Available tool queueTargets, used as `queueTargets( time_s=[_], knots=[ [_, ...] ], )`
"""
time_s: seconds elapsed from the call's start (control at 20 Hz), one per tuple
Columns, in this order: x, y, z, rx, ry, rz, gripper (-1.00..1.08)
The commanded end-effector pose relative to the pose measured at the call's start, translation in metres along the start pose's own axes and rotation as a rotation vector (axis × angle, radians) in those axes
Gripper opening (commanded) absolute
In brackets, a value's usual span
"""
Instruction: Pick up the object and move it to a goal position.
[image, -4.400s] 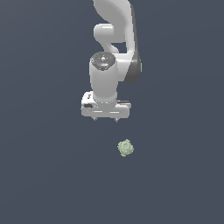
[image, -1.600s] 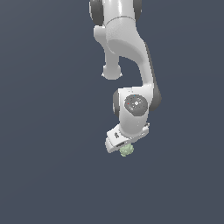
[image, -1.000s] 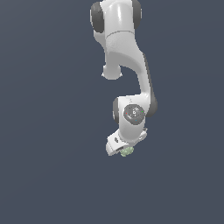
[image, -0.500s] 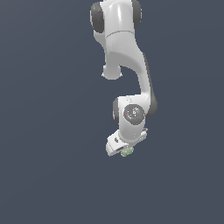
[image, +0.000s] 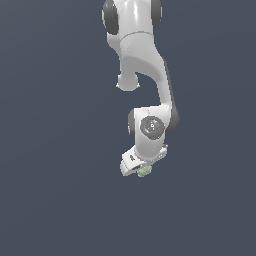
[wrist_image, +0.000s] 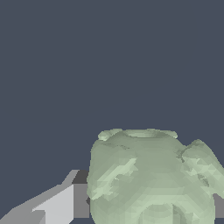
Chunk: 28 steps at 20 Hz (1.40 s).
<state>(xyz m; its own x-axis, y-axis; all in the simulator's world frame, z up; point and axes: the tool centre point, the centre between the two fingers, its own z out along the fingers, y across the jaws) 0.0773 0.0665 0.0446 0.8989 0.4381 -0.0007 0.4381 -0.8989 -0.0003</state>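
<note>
The object (image: 145, 171) is a small pale green knobbly lump peeking out under the white hand in the exterior view. My gripper (image: 141, 170) sits right over it, tilted, and the hand's body hides most of the lump. In the wrist view the object (wrist_image: 148, 179) fills the lower middle of the picture. A grey finger (wrist_image: 54, 204) presses against one side of it, and a sliver of the other finger (wrist_image: 218, 205) shows at the opposite side. The gripper is shut on the object.
The white arm (image: 142, 65) reaches down from the top of the exterior view. All around lies a flat dark blue-grey ground (image: 50, 150) with no other objects in sight.
Since the earliest frame the arm has swung down and its hand has come onto the object, covering most of it. Over the last second hand and object have hardly shifted.
</note>
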Motion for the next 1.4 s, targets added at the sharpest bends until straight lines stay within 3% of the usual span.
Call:
queueTargets(
  time_s=[0.0,0.5,1.35],
  knots=[
    [-0.005,0.0,-0.004,0.0,0.001,0.0,-1.0],
    [-0.045,0.001,-0.036,-0.001,0.0,0.0,-1.0],
    [-0.158,0.002,-0.126,-0.001,0.0,0.0,-1.0]
  ],
)
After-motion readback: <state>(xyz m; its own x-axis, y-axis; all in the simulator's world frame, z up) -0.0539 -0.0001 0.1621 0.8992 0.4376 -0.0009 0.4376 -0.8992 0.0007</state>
